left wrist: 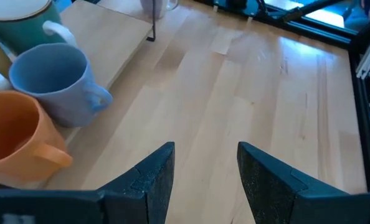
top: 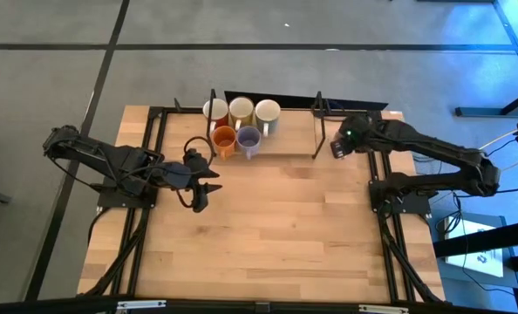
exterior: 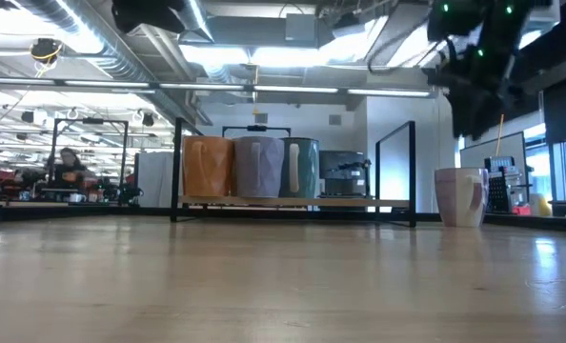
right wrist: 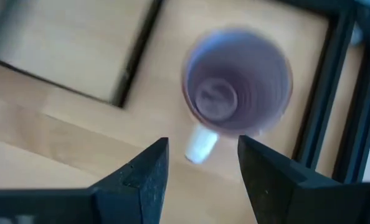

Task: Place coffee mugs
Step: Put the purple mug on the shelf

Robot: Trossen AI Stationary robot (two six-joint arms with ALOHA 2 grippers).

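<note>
Here, right gripper [right wrist: 200,163] fingers gape empty above a round glossy mug [right wrist: 238,81].

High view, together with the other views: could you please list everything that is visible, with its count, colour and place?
table: one, light wood, under both arms
rack: one, wooden board with black posts, at the table's far edge
cream-lined mugs: three, red, yellow and teal outside, back row on the rack
orange mug: one, orange, front row on the rack
racked purple mug: one, pale purple, beside the orange mug
lone purple mug: one, pale purple, on the table to the right of the rack
person: one, far back in the room
left gripper: one, dark, open, empty, near the front mugs
right gripper: one, dark, open, above the lone purple mug
</note>
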